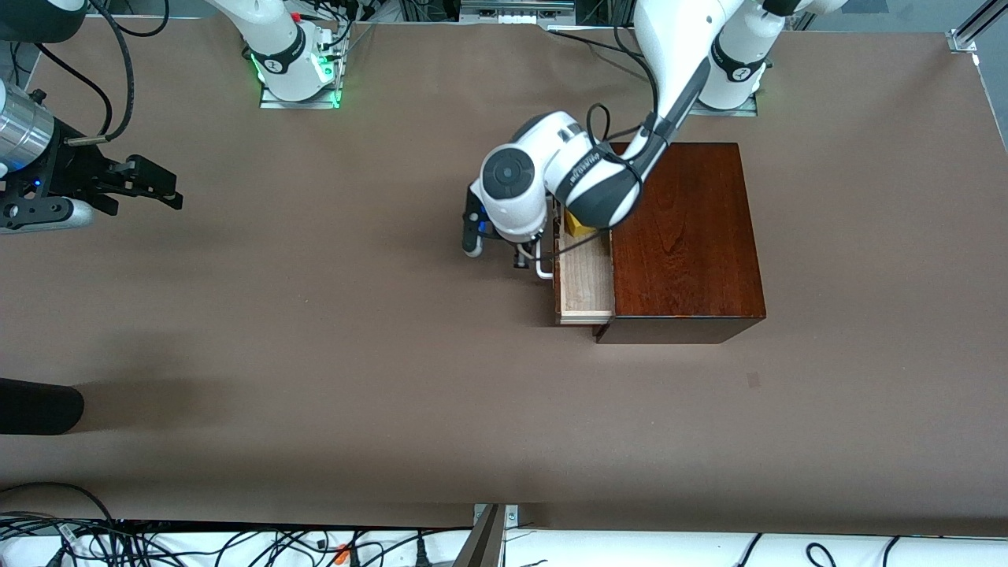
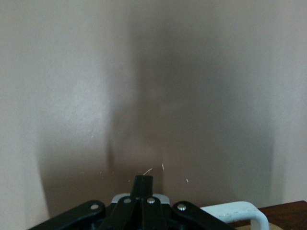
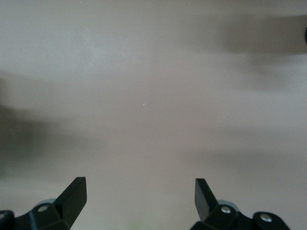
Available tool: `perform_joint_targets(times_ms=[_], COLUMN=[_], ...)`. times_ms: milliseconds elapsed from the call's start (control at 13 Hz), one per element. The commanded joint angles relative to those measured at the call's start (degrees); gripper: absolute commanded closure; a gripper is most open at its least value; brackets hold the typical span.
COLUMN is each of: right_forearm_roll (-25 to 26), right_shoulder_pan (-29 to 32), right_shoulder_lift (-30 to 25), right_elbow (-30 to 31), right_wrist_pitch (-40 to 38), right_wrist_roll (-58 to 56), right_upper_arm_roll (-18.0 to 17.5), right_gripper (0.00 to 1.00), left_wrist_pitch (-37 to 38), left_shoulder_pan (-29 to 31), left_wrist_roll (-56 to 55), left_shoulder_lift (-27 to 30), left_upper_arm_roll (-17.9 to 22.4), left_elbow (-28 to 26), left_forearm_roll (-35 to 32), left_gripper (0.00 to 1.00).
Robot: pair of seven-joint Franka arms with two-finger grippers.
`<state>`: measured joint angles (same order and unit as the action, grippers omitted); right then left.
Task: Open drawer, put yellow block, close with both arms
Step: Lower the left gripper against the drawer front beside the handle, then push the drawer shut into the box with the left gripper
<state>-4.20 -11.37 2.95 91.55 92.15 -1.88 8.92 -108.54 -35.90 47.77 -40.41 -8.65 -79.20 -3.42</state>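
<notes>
The dark reddish-brown box (image 1: 685, 244) stands toward the left arm's end of the table. Its pale wood drawer (image 1: 587, 283) is partly pulled out. The yellow block (image 1: 577, 227) lies in the drawer, partly hidden under the left arm. The white handle (image 1: 543, 268) shows in the left wrist view too (image 2: 240, 213). My left gripper (image 1: 521, 258) is shut and empty, its fingers (image 2: 144, 184) pressed together just beside the handle. My right gripper (image 1: 173, 187) is open and empty (image 3: 140, 184), waiting over bare table at the right arm's end.
A black rounded object (image 1: 39, 405) juts in at the table's edge on the right arm's end, nearer the front camera. Cables (image 1: 236, 543) and a metal bracket (image 1: 492, 535) line the front edge. Brown table (image 1: 354, 354) spreads in front of the drawer.
</notes>
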Motion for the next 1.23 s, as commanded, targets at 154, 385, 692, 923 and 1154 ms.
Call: perform_joint_targets(times_ms=[154,385,692,923,1154], right_forearm_roll=[0.9,0.9,0.7,0.6,0.5], right_shoulder_pan=[0.6,0.6,0.6,0.6,0.5], right_shoulder_lift=[0.2,0.3,0.5,0.6,0.7], right_elbow=[-0.8,-0.8,-0.8,-1.0,-1.2], right_wrist_pitch=[0.0,0.0,0.5,0.7,0.7], right_wrist_roll=[1.0,1.1,1.3,1.4,1.4], right_upper_arm_roll=[-0.4,0.2,0.2,0.2,0.2], right_gripper=[0.00,0.00,0.00,0.00,0.00], left_wrist_pitch=[5.9,9.8,12.0,11.9,11.9], left_shoulder_pan=[3.6,5.9,8.3,8.3,8.0], left_wrist_roll=[3.5,5.5,7.4,6.5,3.2], left_shoulder_lift=[1.0,1.4,2.3,2.7,3.2], left_upper_arm_roll=[-0.1,-0.1,-0.1,-0.4,-0.8], left_elbow=[0.2,0.5,0.8,1.9,6.1], left_forearm_roll=[-1.0,-1.0,-0.9,-0.4,0.1], left_gripper=[1.00,1.00,1.00,1.00,0.00])
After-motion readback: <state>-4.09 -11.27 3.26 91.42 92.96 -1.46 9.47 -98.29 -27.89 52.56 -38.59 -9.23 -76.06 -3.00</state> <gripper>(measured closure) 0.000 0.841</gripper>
